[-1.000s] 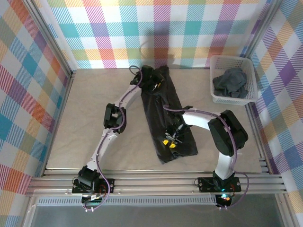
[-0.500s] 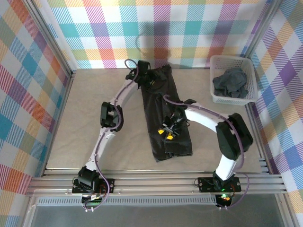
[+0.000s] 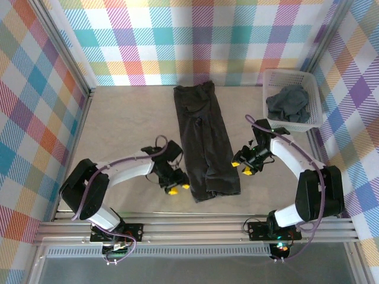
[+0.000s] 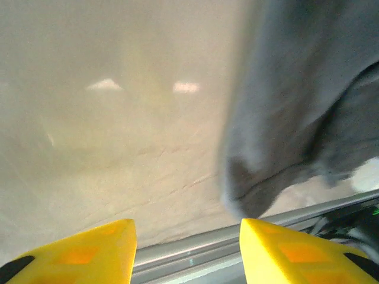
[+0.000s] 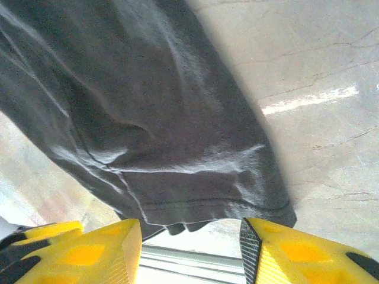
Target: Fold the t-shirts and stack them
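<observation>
**A:** Where is the shirt lying?

**B:** A long dark charcoal cloth t-shirt (image 3: 204,142) lies flat on the beige tabletop (image 3: 124,130). It is folded into a narrow strip that runs from close by the far wall toward the near edge. Its near end is a little wider and rumpled.

**A:** Any other?

**B:** A crumpled dark grey cloth t-shirt (image 3: 288,105) sits inside the white plastic lattice basket (image 3: 265,100) at the far right, well apart from the strip.

**A:** And the arms?

**B:** The left end effector (image 3: 177,188) is low beside the strip's near left corner. From above I cannot tell whether it touches the cloth. In its wrist view the yellow fingertips (image 4: 77,248) stand moderately apart with nothing between them. The shirt's corner lies ahead and to the right, and a silver metal rail (image 4: 195,254) crosses the gap.

**A:** The right one?

**B:** The right end effector (image 3: 241,168) sits just off the strip's right edge, toward its near end. Its jaws are likewise parted and empty. In its wrist view the shirt's stitched hem lies on the tabletop just ahead of the yellow fingers (image 5: 89,254).
</observation>
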Controlling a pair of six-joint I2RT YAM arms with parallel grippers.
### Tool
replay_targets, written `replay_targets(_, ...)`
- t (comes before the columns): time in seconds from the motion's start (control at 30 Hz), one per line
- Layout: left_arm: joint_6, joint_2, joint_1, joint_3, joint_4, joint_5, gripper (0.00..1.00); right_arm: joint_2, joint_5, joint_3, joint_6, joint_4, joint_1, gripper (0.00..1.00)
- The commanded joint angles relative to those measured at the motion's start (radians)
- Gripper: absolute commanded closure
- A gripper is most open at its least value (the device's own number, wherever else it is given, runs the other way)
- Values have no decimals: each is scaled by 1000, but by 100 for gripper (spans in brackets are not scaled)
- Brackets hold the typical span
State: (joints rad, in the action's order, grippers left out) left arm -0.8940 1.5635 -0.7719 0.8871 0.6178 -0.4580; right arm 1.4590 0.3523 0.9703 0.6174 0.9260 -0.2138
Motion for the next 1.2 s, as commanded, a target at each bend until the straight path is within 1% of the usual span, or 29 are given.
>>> replay_targets(0.0, -91, 49, -102, 15, -154, -25, 49, 31, -3, -39, -58, -1, -2, 51)
replay_targets(0.13, -172, 99, -151, -20, -275, -8, 49, 60, -8, -71, -71, -16, -1, 51)
replay_targets(0.23, -181, 146, -190, 5, -291, 6, 50, 66, -4, -98, -75, -24, -2, 51)
replay_targets(0.3, -181, 174, -204, 22, -286, 22, 52, 65, -7, -113, -79, -25, -2, 51)
replay_targets(0.37, -187, 190, -206, 27, -288, 44, 60, 67, -3, -130, -77, -29, -2, 51)
replay_targets(0.47, -175, 175, -205, 41, -245, 94, 78, 62, 11, -155, -62, -34, -7, 52)
replay_targets(0.6, -155, 128, -205, 24, -197, 99, 93, 24, 27, -208, -15, -53, -37, 52)
replay_targets(0.8, -131, 89, -193, -21, -181, 66, 96, 2, 57, -296, 56, -129, -85, 54)
replay_targets(0.9, -119, 87, -191, -23, -170, 60, 97, 28, 42, -274, 58, -133, -103, 58)
replay_targets(1.03, -109, 80, -190, -20, -158, 57, 100, 65, -14, -225, 35, -131, -104, 65)
replay_targets(1.1, -103, 70, -190, -21, -145, 58, 100, 71, -32, -190, 16, -120, -104, 64)
replay_targets(1.17, -100, 60, -188, -23, -131, 64, 100, 65, -46, -158, -12, -88, -106, 59)
